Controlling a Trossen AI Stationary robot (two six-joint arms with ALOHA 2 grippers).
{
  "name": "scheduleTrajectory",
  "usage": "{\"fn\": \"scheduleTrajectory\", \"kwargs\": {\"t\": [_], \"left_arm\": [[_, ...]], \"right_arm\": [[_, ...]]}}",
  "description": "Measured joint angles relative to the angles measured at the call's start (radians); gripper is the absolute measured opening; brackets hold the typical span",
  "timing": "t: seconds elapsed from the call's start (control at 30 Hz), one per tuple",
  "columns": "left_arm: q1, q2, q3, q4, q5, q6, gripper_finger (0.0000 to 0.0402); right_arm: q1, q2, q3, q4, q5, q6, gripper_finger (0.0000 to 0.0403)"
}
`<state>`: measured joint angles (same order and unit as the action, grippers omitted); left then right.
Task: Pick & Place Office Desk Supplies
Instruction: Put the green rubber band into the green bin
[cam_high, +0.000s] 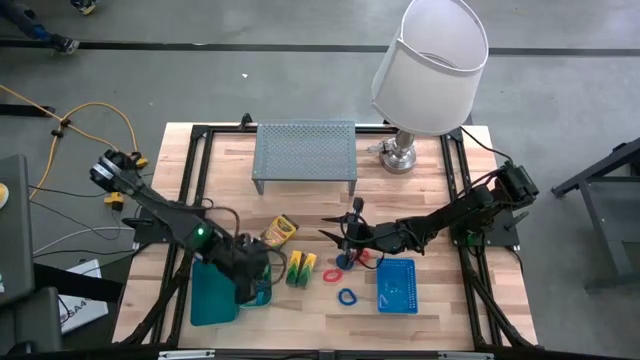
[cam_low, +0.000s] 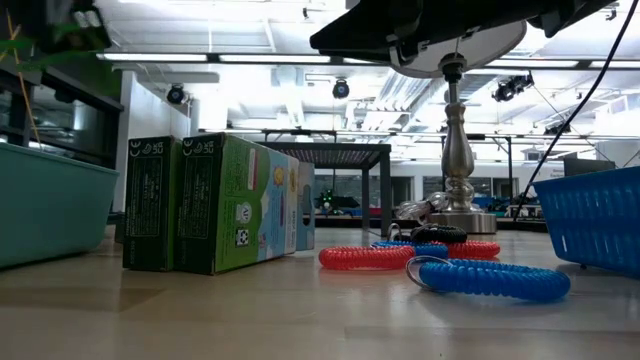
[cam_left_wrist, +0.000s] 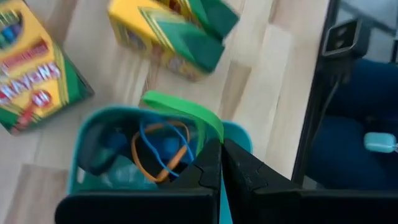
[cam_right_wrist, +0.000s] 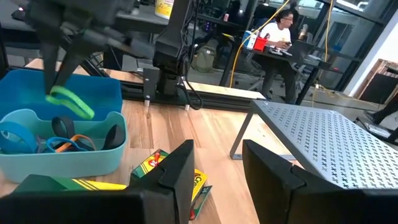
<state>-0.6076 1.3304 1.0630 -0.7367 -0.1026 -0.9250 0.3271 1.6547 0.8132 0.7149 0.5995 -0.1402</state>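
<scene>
My left gripper (cam_high: 250, 282) is shut on a green band loop (cam_left_wrist: 180, 109) above a small teal tray (cam_left_wrist: 84, 134) that holds orange and blue bands. A larger teal tray (cam_high: 208, 295) lies beside it. The crayon box (cam_high: 280, 230) lies flat and the yellow-green blocks (cam_high: 300, 268) stand upright on the table. My right gripper (cam_high: 350, 237) is open and hovers over the table's middle, near red (cam_high: 362, 257) and blue (cam_high: 347, 297) band loops and the blue mesh basket (cam_high: 397, 285). My left gripper pinches the green band loop between its two fingers at one end of the loop (cam_left_wrist: 212, 127), coming from above and slanting down. The loop is lifted clear and hangs over the small teal tray, as the right wrist view shows (cam_right_wrist: 71, 102).
The grey perforated riser shelf (cam_high: 305, 150) stands at the far side, with the white-shaded lamp (cam_high: 430, 60) to its right. A black band (cam_low: 438, 235) lies among the red and blue ones. Bare wood shows along the near edge. A person sits in the room beyond.
</scene>
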Motion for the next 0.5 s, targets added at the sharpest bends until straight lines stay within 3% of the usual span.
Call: {"fn": "scheduleTrajectory", "kwargs": {"t": [0.3, 0.5], "left_arm": [[-0.038, 0.141, 0.000, -0.082, -0.006, -0.093, 0.0000], [-0.028, 0.156, -0.001, -0.112, -0.005, -0.101, 0.0000]], "right_arm": [[-0.005, 0.000, 0.000, 0.001, 0.000, -0.023, 0.0124], [-0.017, 0.000, 0.000, 0.016, -0.003, -0.024, 0.0124]]}}
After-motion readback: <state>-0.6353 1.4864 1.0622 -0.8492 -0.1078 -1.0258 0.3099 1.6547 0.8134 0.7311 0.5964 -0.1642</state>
